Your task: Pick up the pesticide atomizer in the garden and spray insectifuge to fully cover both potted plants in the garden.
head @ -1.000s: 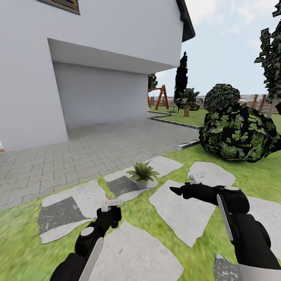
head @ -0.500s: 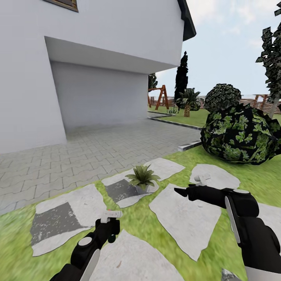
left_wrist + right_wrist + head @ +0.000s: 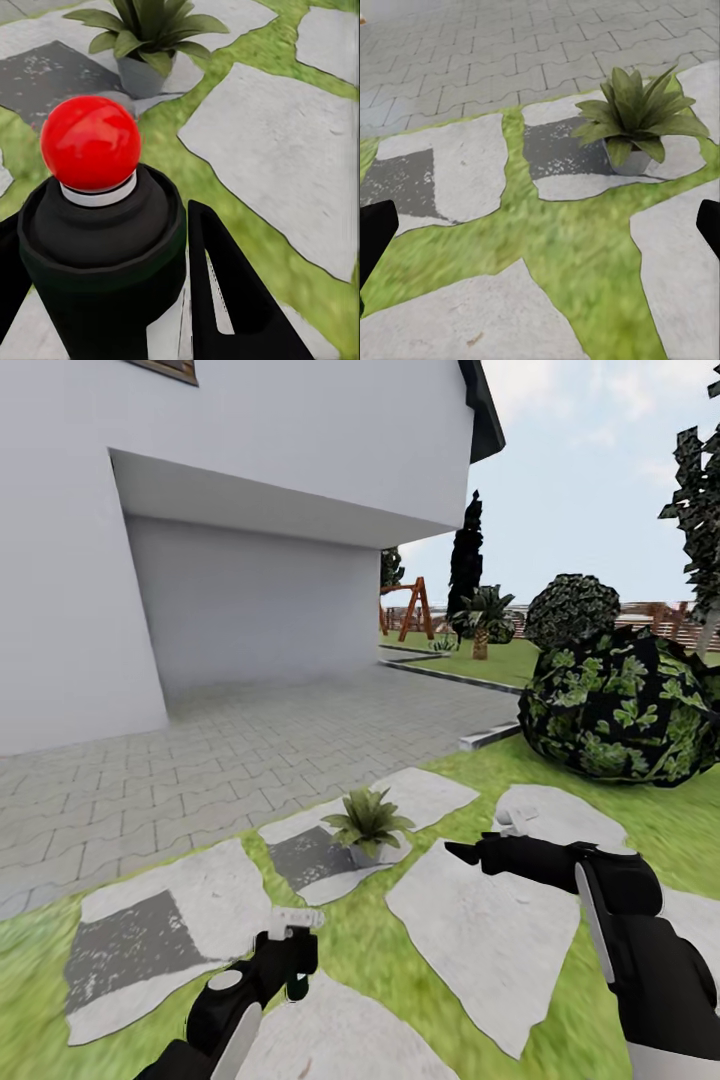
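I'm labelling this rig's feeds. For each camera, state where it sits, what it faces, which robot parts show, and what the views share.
Head view: on the head, looking forward and down over the lawn to the house; both arms show, left claw holding the pesticide atomizer, right claw.
Left wrist view: looks along the left claw over the atomizer's red tip.
Right wrist view: faces the stepping stones; dark fingertips at both edges.
Shared by all three: the potted plant.
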Tool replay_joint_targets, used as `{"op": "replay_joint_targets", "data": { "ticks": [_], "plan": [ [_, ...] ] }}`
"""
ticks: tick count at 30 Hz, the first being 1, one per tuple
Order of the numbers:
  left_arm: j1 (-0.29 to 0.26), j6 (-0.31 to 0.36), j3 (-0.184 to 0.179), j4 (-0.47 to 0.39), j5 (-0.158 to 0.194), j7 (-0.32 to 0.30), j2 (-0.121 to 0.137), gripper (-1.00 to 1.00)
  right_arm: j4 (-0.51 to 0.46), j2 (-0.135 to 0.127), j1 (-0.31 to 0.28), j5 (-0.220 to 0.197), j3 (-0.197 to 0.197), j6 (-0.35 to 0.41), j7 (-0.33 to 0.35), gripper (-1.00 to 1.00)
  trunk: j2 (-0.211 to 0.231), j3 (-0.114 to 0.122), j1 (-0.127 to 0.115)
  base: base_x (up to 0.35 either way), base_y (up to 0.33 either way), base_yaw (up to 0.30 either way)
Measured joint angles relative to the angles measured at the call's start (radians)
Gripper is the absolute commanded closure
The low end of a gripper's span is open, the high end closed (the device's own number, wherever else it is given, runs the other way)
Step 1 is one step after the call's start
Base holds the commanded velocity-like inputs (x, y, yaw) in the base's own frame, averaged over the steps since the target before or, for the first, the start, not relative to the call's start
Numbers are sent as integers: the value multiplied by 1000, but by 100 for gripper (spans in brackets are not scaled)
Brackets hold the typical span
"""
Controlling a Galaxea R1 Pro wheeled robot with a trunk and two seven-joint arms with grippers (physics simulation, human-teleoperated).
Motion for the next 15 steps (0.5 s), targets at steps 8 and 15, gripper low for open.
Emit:
{"op": "replay_joint_targets", "data": {
  "ticks": [8, 15],
  "plan": [
    [-5, 11, -38, 11, 10, -72, 3, 100, 0, 0, 0, 0, 6, 0, 0, -100, 0, 0, 0, 334, 5, 0],
    [-26, 81, 76, 29, 8, -406, 33, 100, 0, -3, 1, 0, -4, 0, 16, -100, 0, 0, 0, 340, 0, 0]
  ]
}}
